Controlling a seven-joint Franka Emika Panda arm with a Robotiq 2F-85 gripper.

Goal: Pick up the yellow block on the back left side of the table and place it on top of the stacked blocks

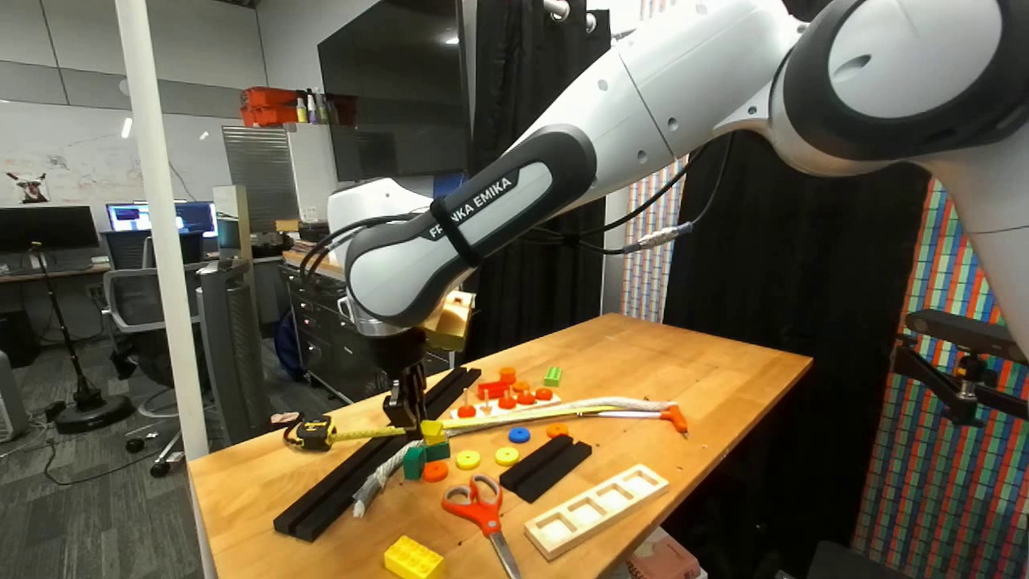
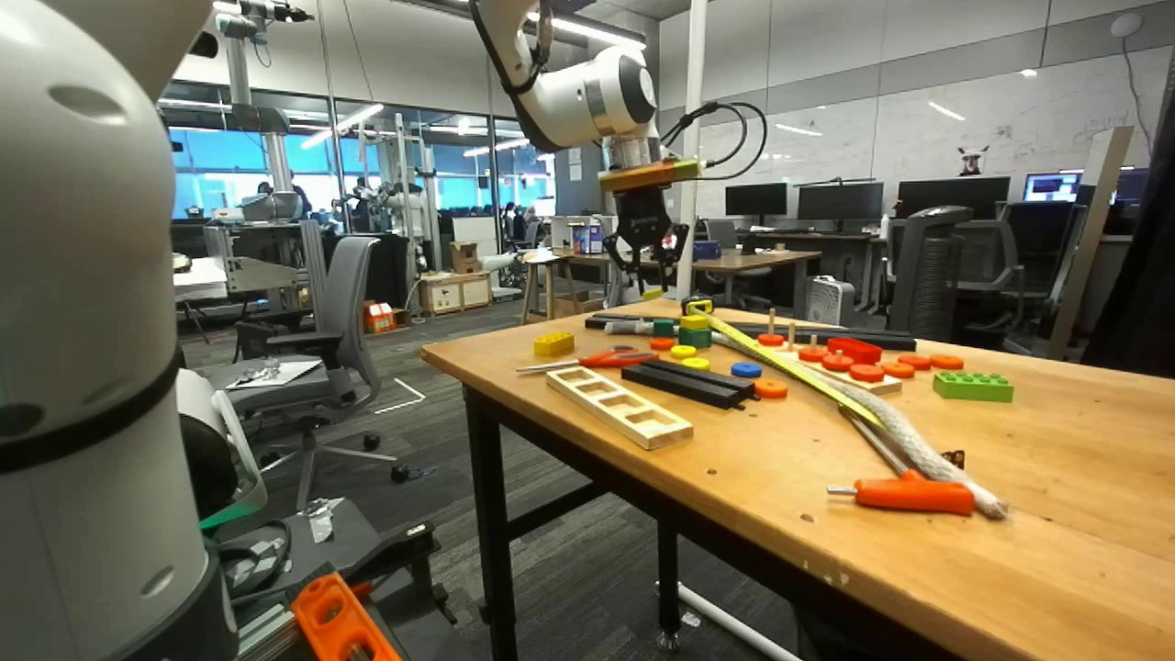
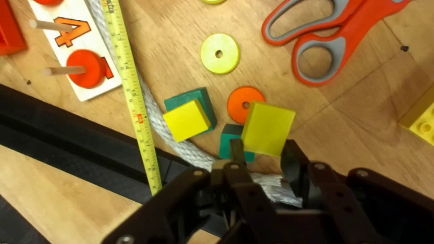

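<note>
Yellow block (image 3: 268, 127) hangs clasped in the gripper (image 3: 262, 149), above the table (image 3: 356, 125), jaws parted just its width! Wrist view, left to right: one red piece (image 3: 9, 30), cut off; one pegboard (image 3: 96, 47), two pegs (image 3: 66, 70), a 4 legible; one tape measure (image 3: 130, 81), reading 13, 14, 15; the stacked blocks (image 3: 186, 120), one yellow on one green; two yellow discs (image 3: 220, 63), one cropped; another green block (image 3: 228, 144) (partly hidden); one orange disc (image 3: 235, 105), overlapped; one pair of scissors (image 3: 361, 29), one yellow brick (image 3: 422, 115), both cropped. The arm (image 1: 514, 201) in an exterior view reads FRANKA EMIKA, strap (image 1: 456, 233) over one letter.

Yellow block (image 3: 269, 127) gripped between fingers (image 3: 292, 162), above table (image 1: 691, 350); on the table, stacked blocks (image 3: 186, 121), yellow atop green.
</note>
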